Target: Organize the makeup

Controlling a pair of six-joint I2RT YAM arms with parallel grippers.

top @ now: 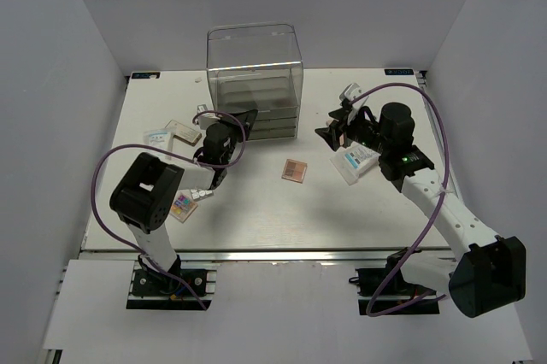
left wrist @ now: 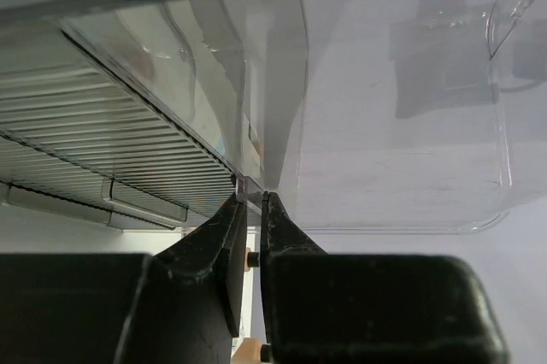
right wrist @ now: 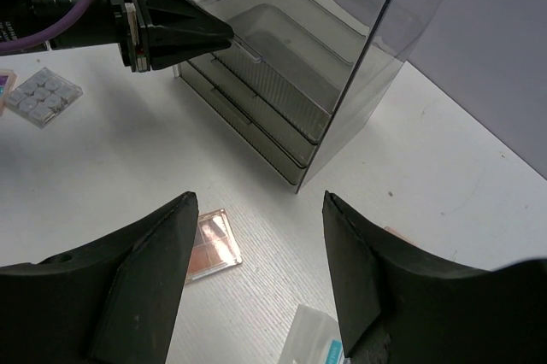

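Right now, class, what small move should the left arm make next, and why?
Probably a short, straight pull back to slide the top drawer open. The left claw pinches the drawer's thin clear lip with its tips nearly together. The drawer looks pushed in, and the peach palette lies loose on the table, so it likely needs an open drawer to go into.

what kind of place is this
Probably a robotics lab test cell: a white table boxed in by white panels, robot arms, left and right, bolted at its near edge, and makeup laid out near a clear drawer box.
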